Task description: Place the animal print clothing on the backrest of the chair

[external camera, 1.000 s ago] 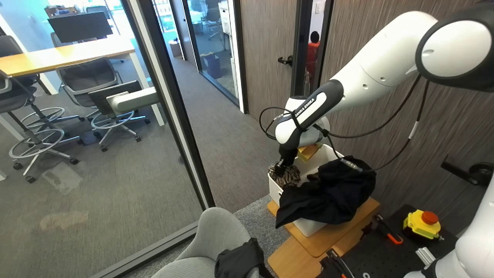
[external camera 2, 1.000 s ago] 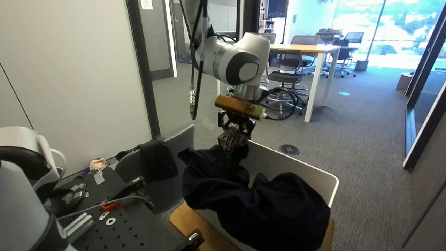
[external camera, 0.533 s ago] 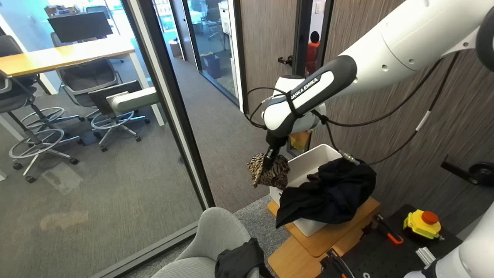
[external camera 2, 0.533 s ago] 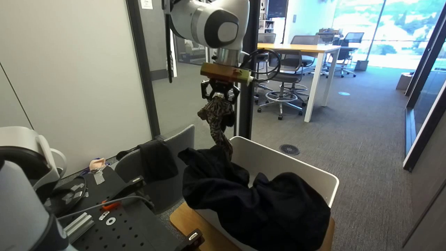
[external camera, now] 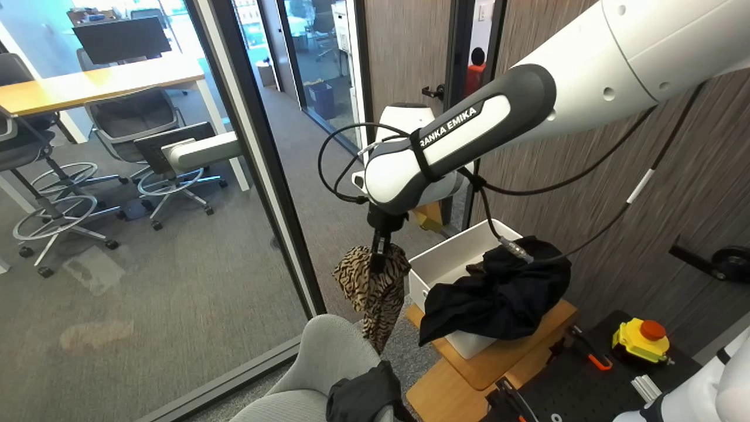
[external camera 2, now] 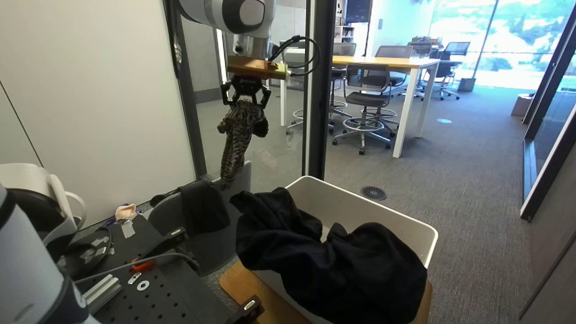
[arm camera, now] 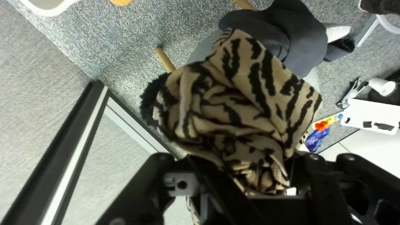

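Pinching the tiger-striped cloth in the gripper, holding it in mid-air beside the white bin, dangling its lower end near the backrest of the grey chair

My tool holds animal print clothing past worktop edge, near chair backrest. Bin on worktop, black cloth over rim.

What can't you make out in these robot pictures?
Wrist view: full shape of animal print clothing, hidden by its folds.
In an exterior view: part of gray upholstered chair, cut off by bottom edge.
In an exterior view: anything hidden beneath black clothing draped over white bin.
In an exterior view: figure in red, too small to identify.
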`<action>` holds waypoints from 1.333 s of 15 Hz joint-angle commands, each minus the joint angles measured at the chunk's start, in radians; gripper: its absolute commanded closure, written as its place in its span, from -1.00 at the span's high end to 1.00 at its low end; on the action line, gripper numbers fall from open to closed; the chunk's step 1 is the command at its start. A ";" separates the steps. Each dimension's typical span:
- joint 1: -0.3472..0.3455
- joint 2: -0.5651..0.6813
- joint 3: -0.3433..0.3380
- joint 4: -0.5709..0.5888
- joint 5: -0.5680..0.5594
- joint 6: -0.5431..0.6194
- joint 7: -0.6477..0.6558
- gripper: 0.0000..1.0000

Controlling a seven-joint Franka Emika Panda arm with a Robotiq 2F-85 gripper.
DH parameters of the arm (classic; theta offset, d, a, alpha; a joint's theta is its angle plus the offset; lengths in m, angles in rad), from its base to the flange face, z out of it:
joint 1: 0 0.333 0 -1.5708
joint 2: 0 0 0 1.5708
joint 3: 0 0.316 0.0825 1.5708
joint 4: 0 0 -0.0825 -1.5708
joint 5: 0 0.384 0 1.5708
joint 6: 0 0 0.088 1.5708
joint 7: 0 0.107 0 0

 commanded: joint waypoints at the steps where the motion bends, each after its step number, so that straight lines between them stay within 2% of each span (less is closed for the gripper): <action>1: 0.054 -0.011 -0.014 0.031 0.047 -0.056 -0.087 -0.69; 6: 0.101 -0.002 -0.013 0.051 0.040 -0.099 -0.134 -0.69; 8: 0.110 0.023 -0.016 0.050 0.043 -0.080 -0.145 -0.69; 13: 0.108 0.116 -0.015 0.082 0.036 -0.096 -0.162 -0.69; 20: 0.096 0.281 -0.016 0.201 -0.006 -0.131 -0.173 -0.69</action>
